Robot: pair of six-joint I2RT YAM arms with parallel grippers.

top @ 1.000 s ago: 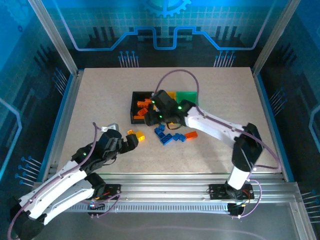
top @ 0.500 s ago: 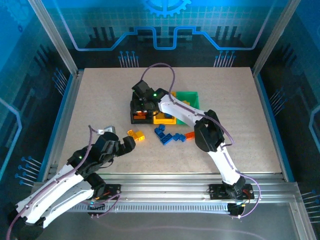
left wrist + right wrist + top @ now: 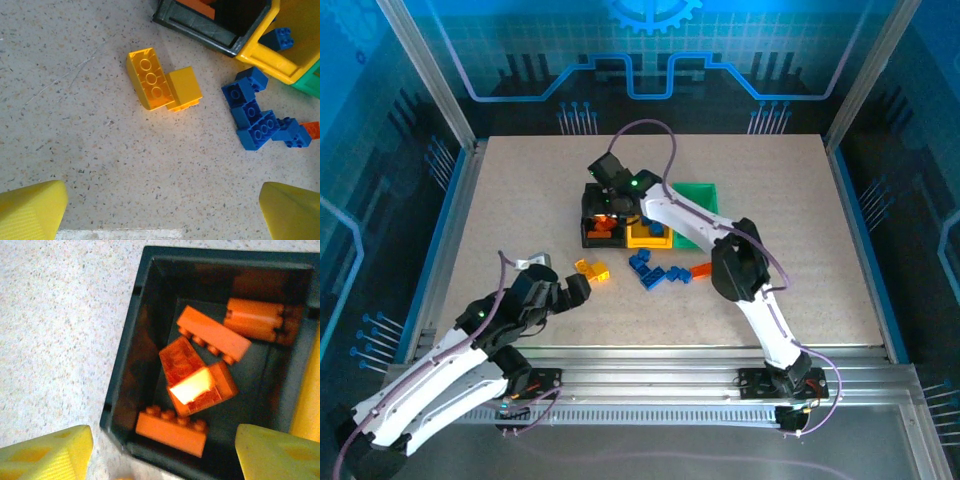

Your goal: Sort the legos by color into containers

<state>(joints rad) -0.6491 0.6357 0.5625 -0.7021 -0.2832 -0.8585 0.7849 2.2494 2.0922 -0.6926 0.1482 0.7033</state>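
Presently both jaws are spread wide and empty: left above two yellow legos [image 3: 162, 85] on the table [image 3: 75, 150], right over orange legos [image 3: 200, 385] in the black container [image 3: 125, 365]. Light, rigid bricks are probably best pinched across flat sides.

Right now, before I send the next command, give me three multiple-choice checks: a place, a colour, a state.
1. Where does the right gripper hover? A) over the black bin B) over the green bin C) over the loose blue bricks
2. What colour are the bricks inside that bin? A) blue B) orange C) yellow
3. How is the left gripper? A) shut on a yellow brick B) shut, empty C) open, empty
Answers: 1 A, its wrist view looks straight into that bin; 2 B, all visible there are orange; 3 C, its fingers stand wide apart, nothing gripped.
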